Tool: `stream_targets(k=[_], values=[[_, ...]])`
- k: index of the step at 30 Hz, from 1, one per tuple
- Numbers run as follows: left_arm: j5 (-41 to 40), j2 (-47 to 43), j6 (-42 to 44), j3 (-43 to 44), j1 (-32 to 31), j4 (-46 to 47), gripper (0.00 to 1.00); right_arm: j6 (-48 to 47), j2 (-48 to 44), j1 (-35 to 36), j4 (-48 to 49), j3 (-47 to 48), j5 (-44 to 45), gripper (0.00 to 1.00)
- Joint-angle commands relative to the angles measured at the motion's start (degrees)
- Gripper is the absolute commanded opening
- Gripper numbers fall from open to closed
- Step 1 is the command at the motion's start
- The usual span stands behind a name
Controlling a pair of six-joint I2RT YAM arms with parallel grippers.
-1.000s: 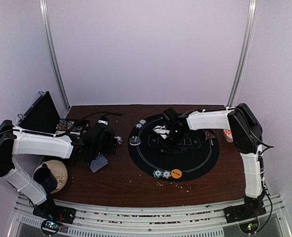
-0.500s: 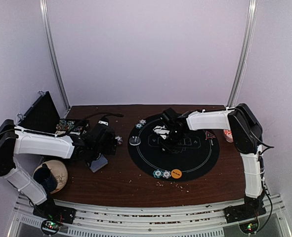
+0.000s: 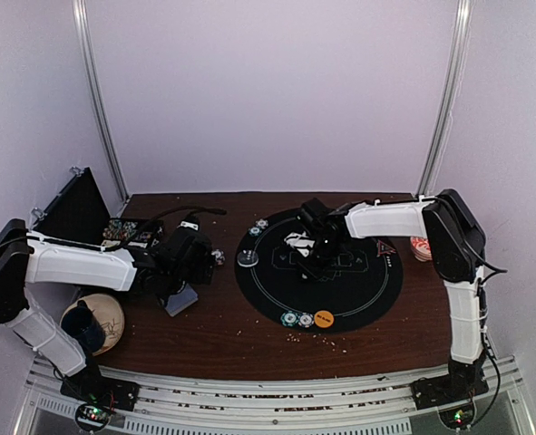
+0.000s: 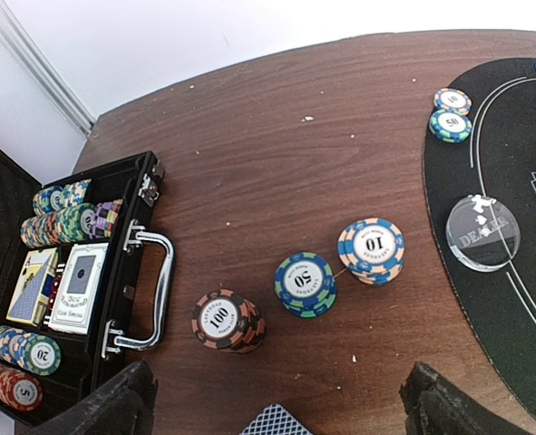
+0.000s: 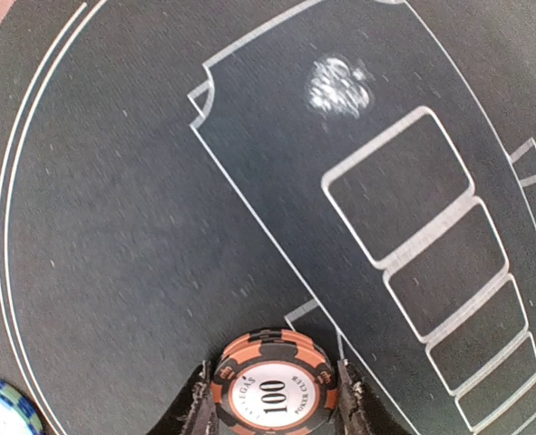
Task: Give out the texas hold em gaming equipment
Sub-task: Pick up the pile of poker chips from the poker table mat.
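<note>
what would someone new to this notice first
The big round black mat with white lines on the right side of the table draws the eye, with the right gripper closed on an orange and black chip over it. To the left, an open black case holds chips and cards, and three chip stacks sit in a line on the wood between case and mat.

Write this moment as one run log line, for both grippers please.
left gripper: open, holds nothing | right gripper: shut on orange 100 chip | place: over black mat
</note>
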Motion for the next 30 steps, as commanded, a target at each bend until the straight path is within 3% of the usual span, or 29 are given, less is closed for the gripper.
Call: stream_targets(k=[1,10,23,30], values=[[-1.20,0.83,0.62,0.95,0.15,1.39,0.98,0.16,-4.69,-1.88,-0.70,-0.59,2.55,0.13],[-1.34,2.89,0.80,1.70,0.14,1.40,0.98,-1.81,-2.83,-7.91,1.70,4.97,6.58,0.14],[-0.97,5.68,1.30,2.71,0.06,1.39,0.98,-4.08,11.42,-15.83,2.72,25.68,9.93,0.15],[-0.92,6.40,1.57,3.15,-0.30,1.30,0.98,-3.85,15.65,-16.62,6.87,30.67,13.00,0.13]])
